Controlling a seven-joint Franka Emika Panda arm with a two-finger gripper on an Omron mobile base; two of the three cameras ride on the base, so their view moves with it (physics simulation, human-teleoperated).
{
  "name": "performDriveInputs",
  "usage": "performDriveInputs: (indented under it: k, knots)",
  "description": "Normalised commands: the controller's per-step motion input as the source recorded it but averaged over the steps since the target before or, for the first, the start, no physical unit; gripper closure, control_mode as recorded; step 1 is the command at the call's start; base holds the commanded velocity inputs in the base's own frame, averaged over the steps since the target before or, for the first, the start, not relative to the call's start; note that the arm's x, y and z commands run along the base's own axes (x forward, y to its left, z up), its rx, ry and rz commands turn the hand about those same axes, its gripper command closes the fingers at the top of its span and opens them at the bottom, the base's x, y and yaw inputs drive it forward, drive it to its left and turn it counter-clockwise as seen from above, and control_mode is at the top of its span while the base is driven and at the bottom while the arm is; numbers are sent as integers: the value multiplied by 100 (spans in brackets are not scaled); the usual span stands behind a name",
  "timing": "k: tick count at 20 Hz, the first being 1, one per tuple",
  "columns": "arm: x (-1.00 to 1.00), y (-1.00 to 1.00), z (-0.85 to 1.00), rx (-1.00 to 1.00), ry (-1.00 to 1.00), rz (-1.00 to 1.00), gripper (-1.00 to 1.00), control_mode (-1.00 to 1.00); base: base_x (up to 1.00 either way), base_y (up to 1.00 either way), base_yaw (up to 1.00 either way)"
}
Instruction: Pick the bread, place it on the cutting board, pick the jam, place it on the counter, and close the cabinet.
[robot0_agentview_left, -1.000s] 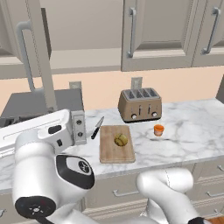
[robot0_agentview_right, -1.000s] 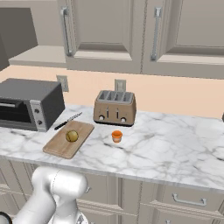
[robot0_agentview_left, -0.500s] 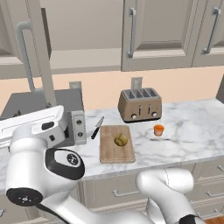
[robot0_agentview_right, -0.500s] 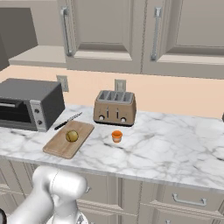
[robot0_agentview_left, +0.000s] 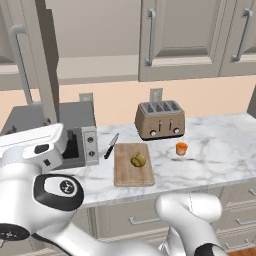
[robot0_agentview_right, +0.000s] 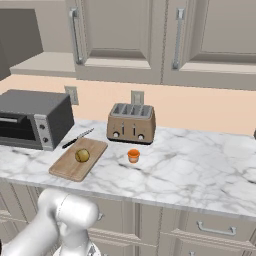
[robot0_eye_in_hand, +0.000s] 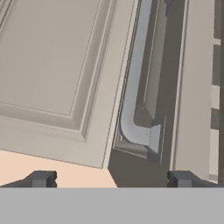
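The bread (robot0_agentview_left: 138, 160) (robot0_agentview_right: 82, 155), a golden-brown roll, lies on the wooden cutting board (robot0_agentview_left: 131, 172) (robot0_agentview_right: 67, 170). To its right the small orange jam (robot0_agentview_left: 181, 148) (robot0_agentview_right: 133, 156) stands upright on the white marble counter (robot0_agentview_left: 220, 150) (robot0_agentview_right: 200, 170). At the upper left a cabinet (robot0_agentview_left: 42, 60) door stands swung out, its bar handle (robot0_agentview_left: 19, 55) facing me. In the hand view my gripper (robot0_eye_in_hand: 111, 179) is open and holds nothing. It points at the panelled cabinet door (robot0_eye_in_hand: 57, 74), and the lower bend of the grey handle (robot0_eye_in_hand: 135, 131) lies just ahead between the fingertips (robot0_eye_in_hand: 41, 178).
A bronze toaster (robot0_agentview_left: 160, 120) (robot0_agentview_right: 132, 123) stands behind the jam. A grey toaster oven (robot0_agentview_left: 75, 135) (robot0_agentview_right: 32, 119) sits at the counter's left, with a knife (robot0_agentview_left: 111, 146) (robot0_agentview_right: 77, 138) lying between it and the board. Closed upper cabinets (robot0_agentview_right: 117, 30) hang above; drawers run below the counter.
My arm's white links have shifted slightly left and lower in the left base view. The bread, the jam and the cutting board have stayed put.
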Motion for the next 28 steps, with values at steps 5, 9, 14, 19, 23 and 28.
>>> performDriveInputs:
  k: [5, 9, 14, 19, 23, 28]
  knots:
    - [21, -12, 0, 0, 0, -12, -100, -100, 0, 0, 0]
    - [25, -25, 0, 0, 0, -13, -100, -100, 0, 0, 0]
    - [32, -31, 0, 0, 0, -13, -100, -100, 0, 0, 0]
    - [39, -39, 0, 1, 0, -9, -100, -100, 0, 0, 0]
    - [43, -45, 0, 2, -2, -7, -100, -100, 0, 0, 0]
    - [42, -49, 0, 2, -3, -6, -100, -100, 0, 0, 0]
